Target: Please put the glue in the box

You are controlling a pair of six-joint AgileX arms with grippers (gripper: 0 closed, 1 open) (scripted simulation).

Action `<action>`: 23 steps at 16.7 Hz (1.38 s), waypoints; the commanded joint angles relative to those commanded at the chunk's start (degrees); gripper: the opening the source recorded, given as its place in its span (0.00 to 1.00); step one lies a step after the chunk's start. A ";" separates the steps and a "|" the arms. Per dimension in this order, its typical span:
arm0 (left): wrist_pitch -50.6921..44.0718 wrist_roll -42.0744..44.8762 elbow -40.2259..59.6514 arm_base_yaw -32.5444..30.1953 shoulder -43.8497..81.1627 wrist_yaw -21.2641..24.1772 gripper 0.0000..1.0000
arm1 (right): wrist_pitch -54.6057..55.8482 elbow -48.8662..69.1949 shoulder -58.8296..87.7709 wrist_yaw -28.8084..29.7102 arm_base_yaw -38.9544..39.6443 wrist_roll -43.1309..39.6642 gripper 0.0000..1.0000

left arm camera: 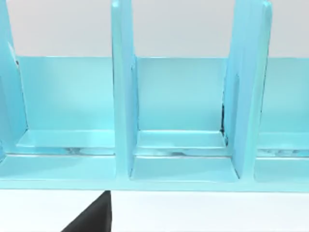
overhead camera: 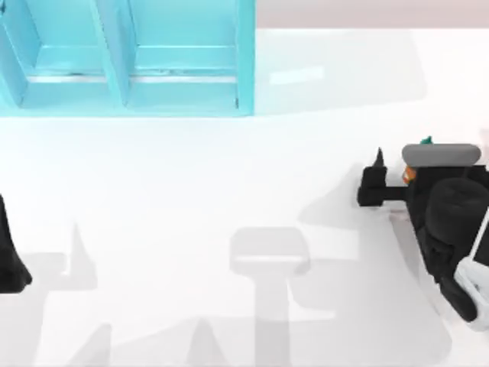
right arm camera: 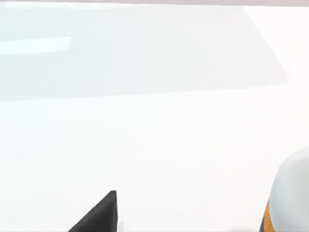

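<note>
The glue (overhead camera: 413, 173) stands at the table's right side, mostly hidden under my right arm; its teal cap tip and a bit of orange label show. The right wrist view catches its white shoulder and orange label (right arm camera: 289, 203) close by. My right gripper (overhead camera: 397, 164) is down at the bottle and open. One dark finger (right arm camera: 104, 215) is well apart from the bottle, and the other finger is hidden. The box (overhead camera: 126, 57) is a light blue case with upright dividers at the back left. My left gripper (overhead camera: 11, 260) is parked at the left edge, open, facing the box (left arm camera: 183, 164).
White tabletop stretches between the glue and the box. The box's compartments (left arm camera: 181, 140) open toward the table's front, split by tall blue partitions (left arm camera: 123, 96). Nothing else stands on the table.
</note>
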 joint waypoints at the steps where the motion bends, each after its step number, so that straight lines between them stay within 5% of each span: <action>1: 0.00 0.00 0.00 0.00 0.00 0.00 1.00 | 0.00 0.00 0.00 0.00 0.00 0.00 0.77; 11: 0.00 0.00 0.00 0.00 0.00 0.00 1.00 | 0.00 0.00 0.00 0.00 0.00 0.00 0.02; 23: 0.00 0.00 0.00 0.00 0.00 0.00 1.00 | -2.20 -0.26 -2.20 -0.06 0.04 0.07 0.00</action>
